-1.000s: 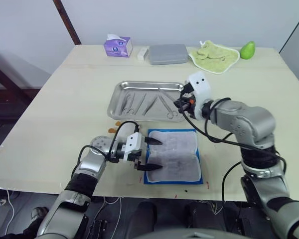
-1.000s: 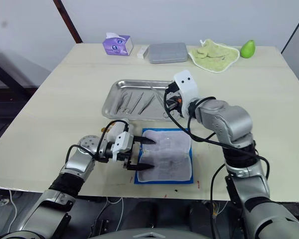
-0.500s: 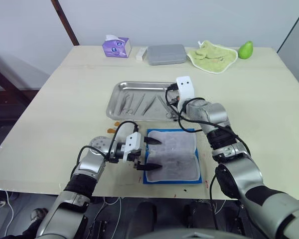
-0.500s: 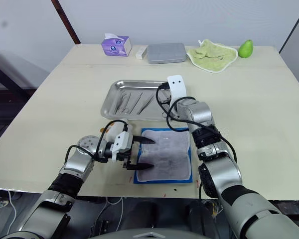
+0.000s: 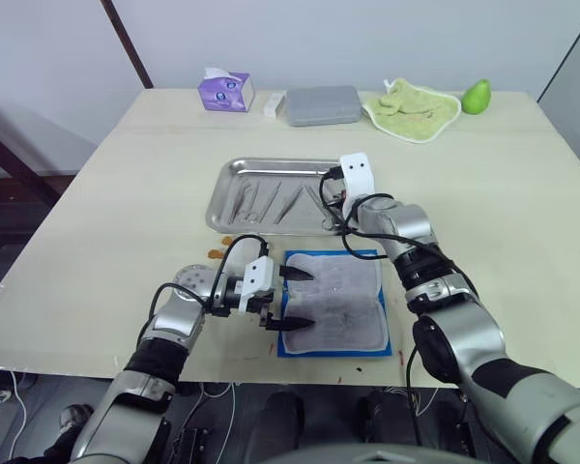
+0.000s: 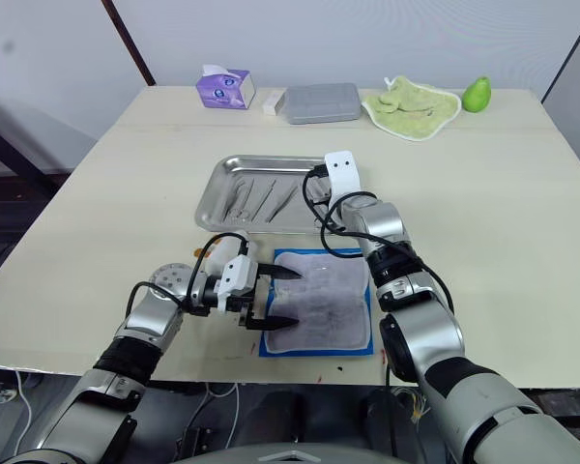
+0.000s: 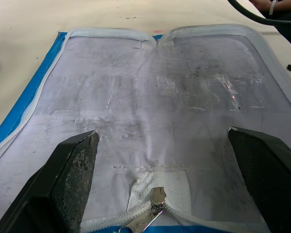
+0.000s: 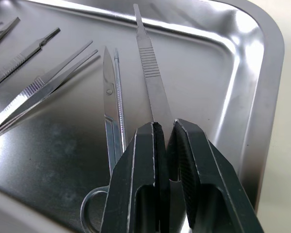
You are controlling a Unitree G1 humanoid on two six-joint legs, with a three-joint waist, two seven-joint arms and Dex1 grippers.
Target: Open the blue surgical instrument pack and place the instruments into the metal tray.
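Note:
The blue surgical instrument pack [image 5: 333,303] lies unzipped and spread flat near the table's front edge, grey-white lining [image 7: 155,97] facing up. My left gripper [image 5: 295,300] is open, its fingers straddling the pack's left edge by the zipper pull [image 7: 157,196]. Behind the pack stands the metal tray [image 5: 230,174], with several slender instruments [image 5: 269,201] in it. Over the tray's right end my right gripper [image 8: 166,131] is shut on a thin flat metal instrument [image 8: 153,92], held low beside scissors [image 8: 112,111]. I cannot tell whether it touches the tray floor.
Along the table's far edge sit a purple tissue box [image 5: 224,91], a small white item [image 5: 275,102], a grey lidded box [image 5: 324,104], a green cloth [image 5: 413,106] and a green pear [image 5: 478,97]. Bare tabletop lies on both sides of the tray.
My right arm swung left and its gripper came in over the tray's right end with the thin instrument. The left gripper and the pack stayed put.

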